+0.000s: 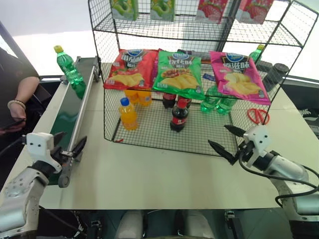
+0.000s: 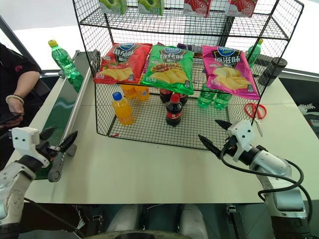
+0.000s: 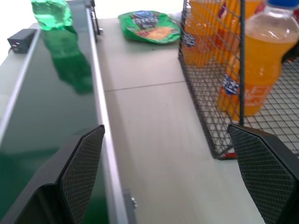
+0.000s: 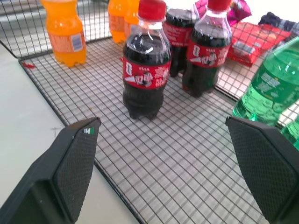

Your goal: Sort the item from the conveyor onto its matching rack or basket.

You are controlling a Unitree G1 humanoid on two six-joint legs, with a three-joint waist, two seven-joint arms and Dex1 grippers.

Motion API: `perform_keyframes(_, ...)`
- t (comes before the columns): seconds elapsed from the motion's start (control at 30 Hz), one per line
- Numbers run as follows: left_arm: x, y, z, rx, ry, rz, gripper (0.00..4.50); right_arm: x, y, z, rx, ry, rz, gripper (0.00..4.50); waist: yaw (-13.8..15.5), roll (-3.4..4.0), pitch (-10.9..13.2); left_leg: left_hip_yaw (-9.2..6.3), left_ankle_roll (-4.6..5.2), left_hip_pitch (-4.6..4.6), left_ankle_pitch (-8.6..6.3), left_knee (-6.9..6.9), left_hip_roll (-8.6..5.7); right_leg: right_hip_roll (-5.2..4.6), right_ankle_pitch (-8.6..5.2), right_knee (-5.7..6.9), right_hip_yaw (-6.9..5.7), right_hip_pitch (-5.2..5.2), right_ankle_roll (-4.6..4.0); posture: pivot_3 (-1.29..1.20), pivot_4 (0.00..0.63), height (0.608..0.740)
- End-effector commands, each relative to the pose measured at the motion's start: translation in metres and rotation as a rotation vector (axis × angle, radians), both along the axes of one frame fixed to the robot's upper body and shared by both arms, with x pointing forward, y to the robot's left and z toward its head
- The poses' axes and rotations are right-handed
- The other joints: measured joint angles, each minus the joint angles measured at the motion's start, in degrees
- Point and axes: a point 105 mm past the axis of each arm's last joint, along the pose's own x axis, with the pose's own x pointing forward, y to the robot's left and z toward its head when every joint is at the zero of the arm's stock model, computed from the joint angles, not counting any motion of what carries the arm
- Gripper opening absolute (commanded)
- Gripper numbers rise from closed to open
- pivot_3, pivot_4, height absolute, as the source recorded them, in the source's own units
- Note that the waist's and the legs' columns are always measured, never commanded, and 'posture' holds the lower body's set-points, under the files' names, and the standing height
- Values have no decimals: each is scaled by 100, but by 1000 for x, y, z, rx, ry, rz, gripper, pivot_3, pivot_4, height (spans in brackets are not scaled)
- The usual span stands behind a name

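The item, a small clear-green bottle [image 1: 67,64] with a yellow cap, stands upright at the far end of the conveyor [image 1: 70,112], a dark-green belt between grey rails; it also appears in the left wrist view [image 3: 51,14]. My left gripper [image 1: 71,142] hovers open at the conveyor's near end, straddling its right rail, far from the bottle. The black wire rack [image 1: 164,137] stands mid-table. My right gripper [image 1: 219,135] is open and empty at the rack's front right corner, pointing at the cola bottles [image 4: 145,60] on its grid floor.
The rack floor holds orange-drink bottles [image 1: 128,113], cola bottles and green bottles [image 4: 271,88]. Three chip bags [image 1: 177,73] hang on its front. Red scissors [image 1: 257,116] lie at the right. A person's hand [image 1: 17,107] rests left of the conveyor.
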Motion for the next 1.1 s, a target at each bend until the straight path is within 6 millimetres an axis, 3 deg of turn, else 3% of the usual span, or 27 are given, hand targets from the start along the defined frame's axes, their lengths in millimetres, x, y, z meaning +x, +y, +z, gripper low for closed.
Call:
perform_keyframes(0.03, -6, 26, 16, -3, -77, 119, 4500, 2, 9, 8, 21, -36, 24, 4467, -2, 0, 0, 0, 0, 0, 0, 0, 0, 0, 0, 0, 0, 0, 0, 0, 150, 729)
perform_keyframes(0.13, -10, 40, 17, -42, -110, 203, 4500, 2, 15, 9, 28, -42, 37, 4467, -1, -1, -1, 0, 0, 0, 0, 0, 0, 0, 0, 0, 0, 0, 0, 0, 150, 729)
perform_keyframes(0.4, -5, 44, 12, -30, -131, 305, 4500, -3, 23, 11, 34, -49, 65, 4467, 8, -17, -9, -1, 0, -2, 0, 1, -2, -1, 0, -1, -1, 1, 0, 0, 150, 729)
perform_keyframes(0.83, 13, 35, 10, 5, -173, 309, 4500, -27, 74, 10, 107, -24, 245, 4467, 9, -20, -11, -1, 0, -1, 0, 1, 0, 1, 0, 1, -1, 0, 1, 0, 150, 729)
perform_keyframes(1.1, 13, 39, 4, 1, -187, 355, 4500, -50, 106, -2, 131, 26, 361, 4467, -2, -27, -15, -1, 0, -1, 0, 0, 0, 1, 0, 0, -2, -1, 1, 0, 150, 729)
